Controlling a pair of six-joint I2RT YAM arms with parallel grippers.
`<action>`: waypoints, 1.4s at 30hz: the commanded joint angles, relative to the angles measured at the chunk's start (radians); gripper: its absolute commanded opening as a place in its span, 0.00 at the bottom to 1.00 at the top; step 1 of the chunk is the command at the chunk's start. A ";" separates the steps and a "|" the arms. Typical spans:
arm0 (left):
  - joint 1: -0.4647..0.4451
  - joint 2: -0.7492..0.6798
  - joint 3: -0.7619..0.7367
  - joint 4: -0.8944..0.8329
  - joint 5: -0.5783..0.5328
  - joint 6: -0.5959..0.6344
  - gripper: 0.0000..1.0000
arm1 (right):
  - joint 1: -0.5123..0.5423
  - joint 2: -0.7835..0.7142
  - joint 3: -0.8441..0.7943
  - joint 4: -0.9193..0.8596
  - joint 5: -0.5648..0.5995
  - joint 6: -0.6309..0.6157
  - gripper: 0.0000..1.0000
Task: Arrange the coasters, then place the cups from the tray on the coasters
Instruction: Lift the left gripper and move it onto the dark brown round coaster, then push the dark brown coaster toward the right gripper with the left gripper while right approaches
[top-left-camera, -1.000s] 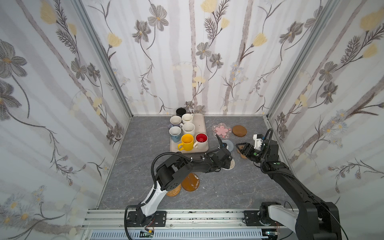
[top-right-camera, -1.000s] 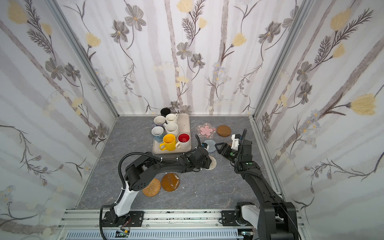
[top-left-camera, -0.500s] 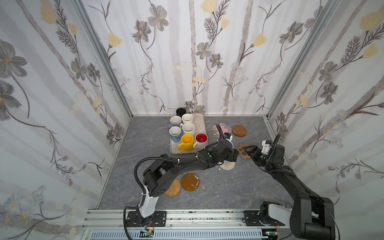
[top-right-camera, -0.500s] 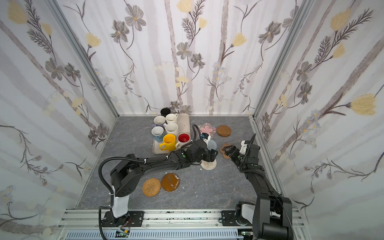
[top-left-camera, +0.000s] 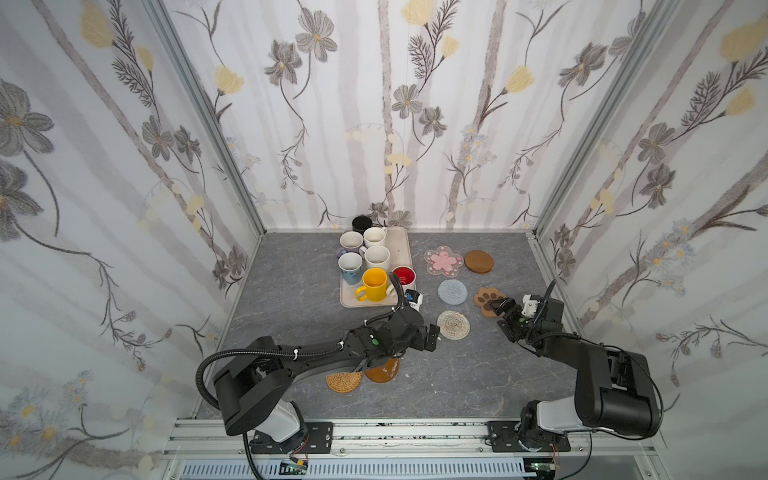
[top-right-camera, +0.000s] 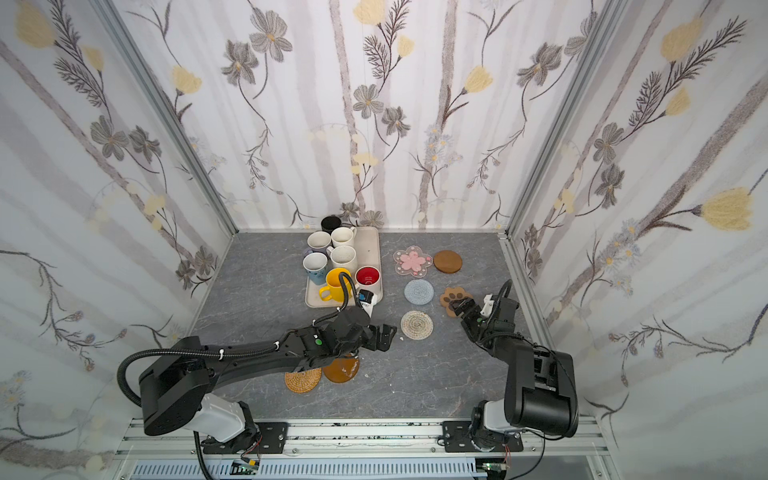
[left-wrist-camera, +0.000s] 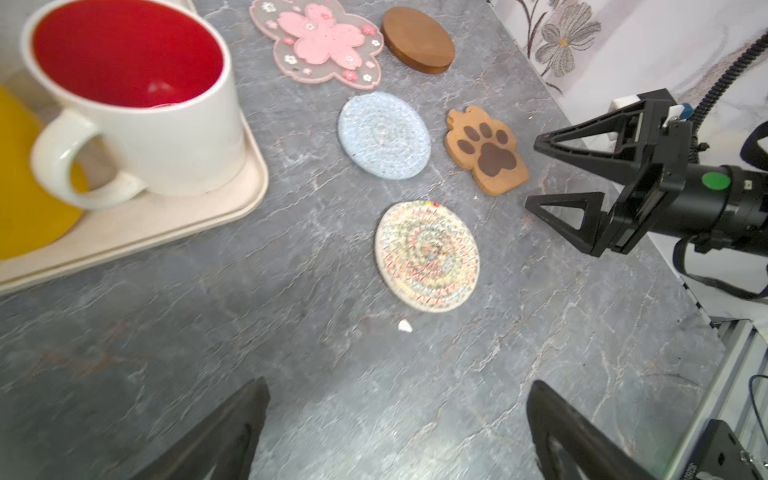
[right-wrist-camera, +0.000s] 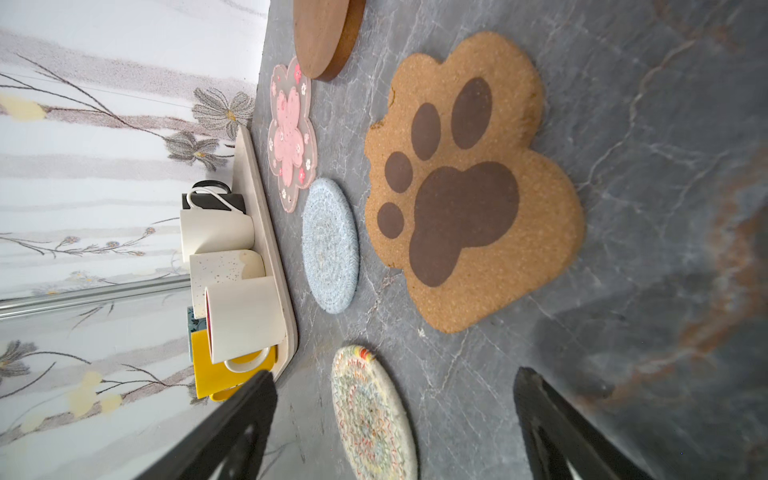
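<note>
As left gripper (top-left-camera: 432, 336) gapes, tray rim (left-wrist-camera: 249, 187) near

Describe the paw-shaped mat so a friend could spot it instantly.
Find the beige tray of mugs on the grey tabletop, then look right, past the round grey-blue woven mat. The next one is the paw mat: tan cork with dark pad prints, while its neighbours are round or flower-shaped.
</note>
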 joint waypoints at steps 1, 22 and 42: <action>0.008 -0.068 -0.077 -0.025 -0.041 -0.055 1.00 | -0.001 0.054 0.016 0.114 -0.010 0.047 0.90; 0.025 -0.310 -0.342 -0.201 -0.045 -0.216 0.65 | 0.000 0.184 0.115 0.199 -0.004 0.097 0.90; -0.010 -0.123 -0.283 -0.179 -0.043 -0.216 0.39 | 0.124 -0.262 0.075 -0.101 0.115 -0.075 0.92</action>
